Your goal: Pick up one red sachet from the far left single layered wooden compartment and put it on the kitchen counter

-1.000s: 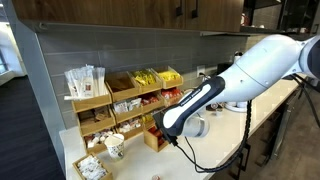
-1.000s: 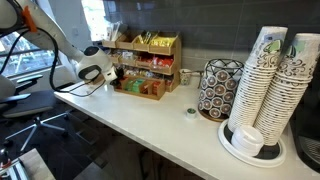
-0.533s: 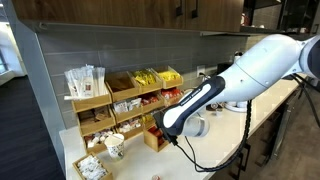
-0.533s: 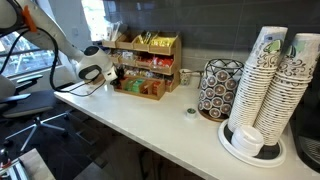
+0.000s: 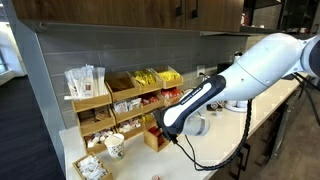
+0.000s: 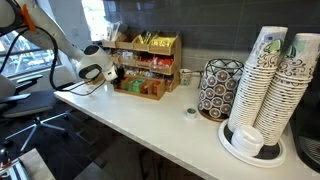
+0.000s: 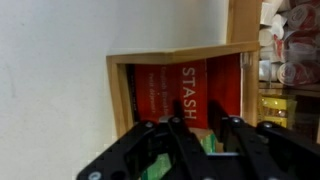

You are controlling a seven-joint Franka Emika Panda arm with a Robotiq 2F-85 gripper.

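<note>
In the wrist view the red sachet point(image 7: 200, 95), printed STASH, stands in the wooden compartment point(image 7: 118, 95), with more red packets beside it. My gripper point(image 7: 203, 122) hangs just over it, fingers apart, one on each side of the sachet's near edge and holding nothing. Green packets show below between the fingers. The white kitchen counter point(image 7: 60, 60) lies beside the box. In both exterior views the gripper point(image 5: 168, 128) point(image 6: 113, 76) is at the end of the low wooden box point(image 5: 153, 141) point(image 6: 142, 89) on the counter point(image 6: 150, 115).
Taller tiered wooden shelves point(image 5: 120, 95) point(image 6: 150, 50) stand right behind the low box. A wooden tray of white packets point(image 5: 90, 165) and a paper cup point(image 5: 114, 147) sit near it. A patterned holder point(image 6: 215, 88), a small lid point(image 6: 190, 113) and stacked paper cups point(image 6: 265, 85) stand further along.
</note>
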